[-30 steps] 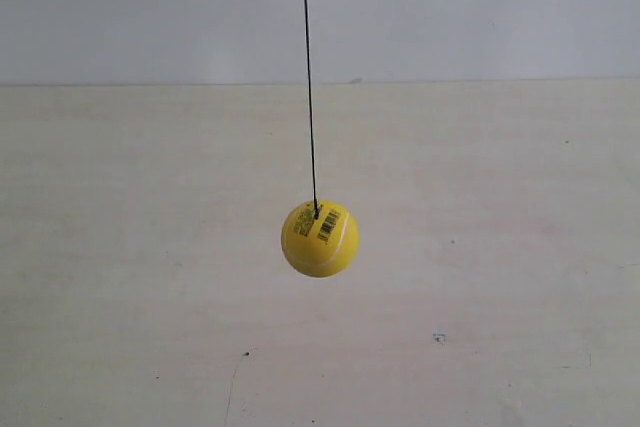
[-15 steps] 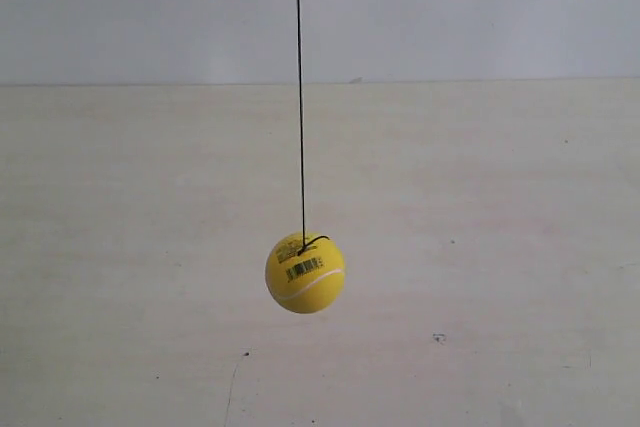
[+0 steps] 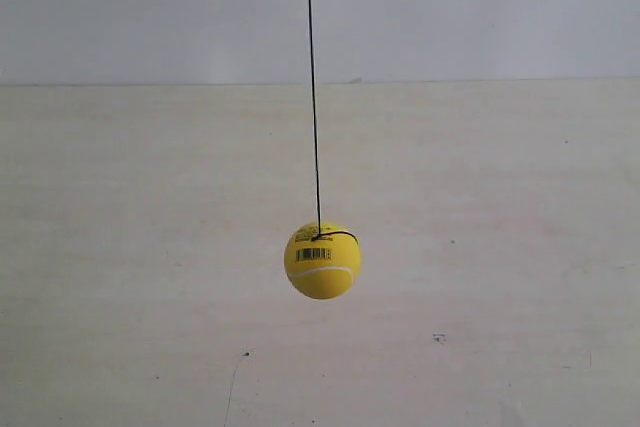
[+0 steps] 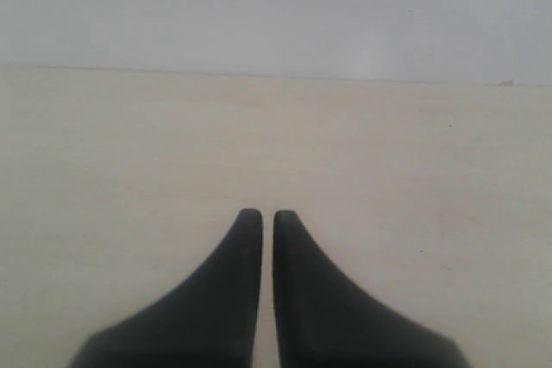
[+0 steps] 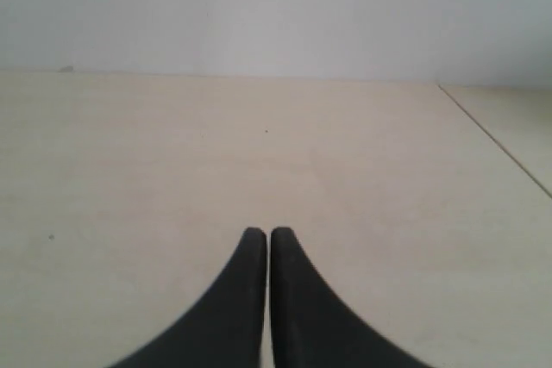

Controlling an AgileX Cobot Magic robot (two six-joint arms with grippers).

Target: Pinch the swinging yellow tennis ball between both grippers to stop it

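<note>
The yellow tennis ball (image 3: 322, 260) hangs on a thin black string (image 3: 313, 97) above the pale table, its barcode sticker and white seam facing the exterior view. Neither arm shows in the exterior view. In the left wrist view my left gripper (image 4: 260, 214) is shut, its two black wedge jaws nearly touching, with nothing between them. In the right wrist view my right gripper (image 5: 261, 232) is shut too and holds nothing. The ball appears in neither wrist view.
A pale wooden tabletop (image 3: 130, 247) runs back to a plain white wall (image 3: 480, 7). A seam in the table (image 5: 496, 140) shows in the right wrist view. Small dark marks (image 3: 438, 338) dot the surface.
The ball has swung: from the middle it went down and to the left, and now it is back to the right and a little higher. It has also turned on its string.
</note>
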